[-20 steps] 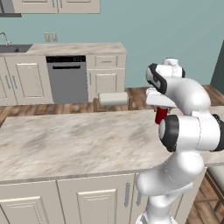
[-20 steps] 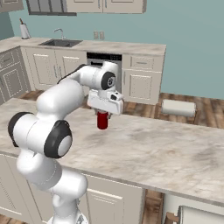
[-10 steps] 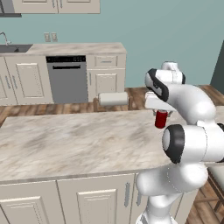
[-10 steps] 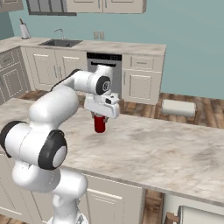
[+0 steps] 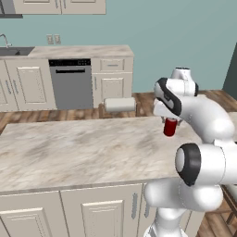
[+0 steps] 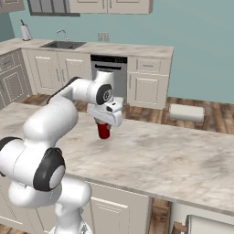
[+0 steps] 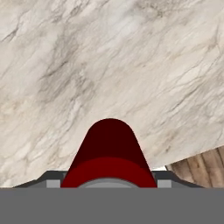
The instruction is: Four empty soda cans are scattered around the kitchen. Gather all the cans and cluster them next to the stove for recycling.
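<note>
A red soda can (image 5: 170, 127) hangs upright from my gripper (image 5: 169, 121), just above the marble island counter (image 5: 78, 148). From the right base view the same can (image 6: 104, 130) sits under the hand, with my gripper (image 6: 105, 124) shut on its upper part. In the hand view the red can (image 7: 109, 153) rises from the bottom centre between the fingers, over the marble top. The stove is out of view.
The island counter's edge (image 7: 192, 153) runs close by in the hand view, with wood floor beyond. A dishwasher (image 5: 71, 83) and cream cabinets line the back wall, a sink (image 6: 62, 45) at the left. A pale stool (image 6: 186, 112) stands on the floor beyond the island.
The arm has lowered the red can slightly over the island. The grip on it is unchanged.
</note>
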{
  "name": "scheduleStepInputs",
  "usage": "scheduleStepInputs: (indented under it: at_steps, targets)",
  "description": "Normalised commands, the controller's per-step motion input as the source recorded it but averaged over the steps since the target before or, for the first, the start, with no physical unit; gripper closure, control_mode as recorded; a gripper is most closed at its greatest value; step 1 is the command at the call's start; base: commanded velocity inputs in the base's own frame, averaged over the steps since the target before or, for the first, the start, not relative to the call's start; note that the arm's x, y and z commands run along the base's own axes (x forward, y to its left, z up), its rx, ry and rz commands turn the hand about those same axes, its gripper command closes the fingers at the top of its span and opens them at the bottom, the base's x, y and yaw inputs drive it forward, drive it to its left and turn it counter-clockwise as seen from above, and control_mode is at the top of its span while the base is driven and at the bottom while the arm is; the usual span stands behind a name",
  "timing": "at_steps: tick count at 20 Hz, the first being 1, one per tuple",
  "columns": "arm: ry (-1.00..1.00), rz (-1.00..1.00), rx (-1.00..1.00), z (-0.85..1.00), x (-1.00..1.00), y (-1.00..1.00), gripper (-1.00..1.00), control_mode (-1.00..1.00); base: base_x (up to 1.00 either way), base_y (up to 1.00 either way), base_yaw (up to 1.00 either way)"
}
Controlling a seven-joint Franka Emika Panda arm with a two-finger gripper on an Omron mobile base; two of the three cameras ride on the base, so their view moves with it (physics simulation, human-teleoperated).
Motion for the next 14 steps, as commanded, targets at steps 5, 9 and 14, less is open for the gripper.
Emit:
scheduleStepInputs:
  at_steps: [5,9,14]
  targets:
    - [-0.21,-0.09,-0.08,-0.01,0.06,0.04,1.0,-1.0,0.0,0.0,0.0]
    - [-0.05,-0.09,-0.02,-0.04,0.0,0.05,1.0,-1.0,0.0,0.0,0.0]
    - [0.1,-0.1,0.0,0.01,-0.04,0.0,1.0,-1.0,0.0,0.0,0.0]
